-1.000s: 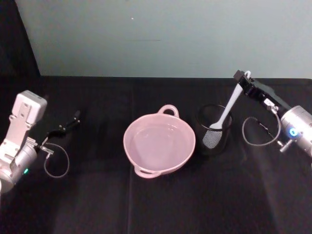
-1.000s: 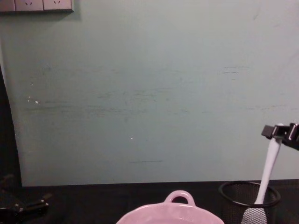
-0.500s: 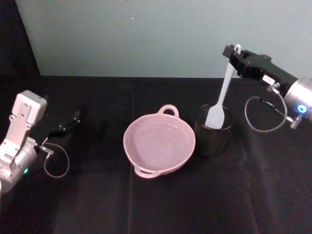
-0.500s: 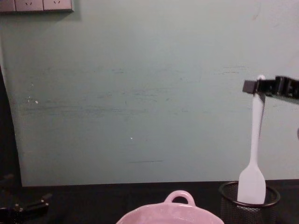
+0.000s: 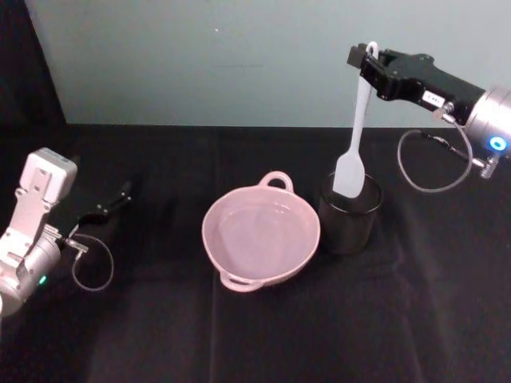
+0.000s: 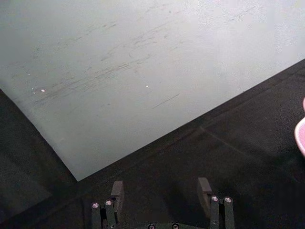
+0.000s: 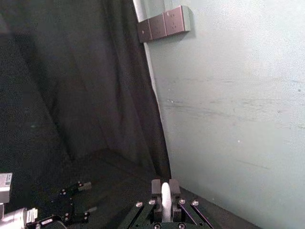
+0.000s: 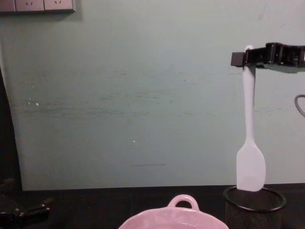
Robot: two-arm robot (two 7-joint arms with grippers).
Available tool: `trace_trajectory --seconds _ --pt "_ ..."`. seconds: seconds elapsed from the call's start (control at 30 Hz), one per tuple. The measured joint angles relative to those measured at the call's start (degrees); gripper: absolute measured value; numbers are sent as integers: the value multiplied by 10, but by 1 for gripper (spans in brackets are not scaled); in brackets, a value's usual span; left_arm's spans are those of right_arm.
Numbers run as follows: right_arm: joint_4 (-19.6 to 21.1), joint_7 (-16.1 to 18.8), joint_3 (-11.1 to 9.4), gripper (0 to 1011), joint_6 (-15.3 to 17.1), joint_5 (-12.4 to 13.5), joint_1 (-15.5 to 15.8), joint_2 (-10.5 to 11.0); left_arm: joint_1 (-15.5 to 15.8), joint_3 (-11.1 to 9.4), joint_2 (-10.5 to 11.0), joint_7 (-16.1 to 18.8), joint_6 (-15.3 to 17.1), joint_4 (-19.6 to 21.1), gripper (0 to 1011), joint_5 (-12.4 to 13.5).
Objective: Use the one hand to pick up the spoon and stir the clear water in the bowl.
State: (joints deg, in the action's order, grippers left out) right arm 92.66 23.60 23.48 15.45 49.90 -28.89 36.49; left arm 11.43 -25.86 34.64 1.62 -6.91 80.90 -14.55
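The white spoon point(image 5: 354, 136) hangs straight down from my right gripper point(image 5: 364, 65), which is shut on the tip of its handle high above the table. Its flat blade point(image 8: 250, 168) hovers just over the rim of the black wire-mesh cup point(image 5: 349, 212). The chest view has the right gripper point(image 8: 244, 58) at the upper right, and the right wrist view has the handle tip point(image 7: 166, 199) pinched between the fingers. The pink bowl point(image 5: 261, 234) with water stands left of the cup; its loop handle point(image 8: 183, 201) shows. My left gripper point(image 5: 114, 200) rests open at the far left, fingers point(image 6: 116, 191) apart.
A black cloth point(image 5: 263, 335) covers the table, and a pale green wall point(image 8: 133, 95) stands right behind it. A wall socket strip point(image 7: 164, 23) hangs high on the wall. A grey cable point(image 5: 427, 163) loops under my right wrist.
My right gripper has risen and moved left with the spoon. The spoon's blade has come up out of the mesh cup to its rim. The left arm has stayed still.
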Motion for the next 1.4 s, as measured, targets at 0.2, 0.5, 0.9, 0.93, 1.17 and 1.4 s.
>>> trace_trajectory --seconds 0.2,0.5,0.9,0.93,1.17,1.4 --pt "1 -3 6 106 5 -3 -12 1 0 0 0 0 0 0 1011 0" --pt "0 -4 5 107 4 -2 -10 0 0 0 0 0 0 0 1011 0" --pt "-1 -3 4 107 3 -2 -8 0 0 0 0 0 0 0 1011 0" --pt "-1 -3 4 107 3 -2 -8 0 0 0 0 0 0 0 1011 0" --pt "-1 -3 4 107 2 -1 -8 -1 0 0 0 0 0 0 1011 0" --pt "-25 13 34 107 -9 -13 -27 -22 0 0 0 0 0 0 1011 0"
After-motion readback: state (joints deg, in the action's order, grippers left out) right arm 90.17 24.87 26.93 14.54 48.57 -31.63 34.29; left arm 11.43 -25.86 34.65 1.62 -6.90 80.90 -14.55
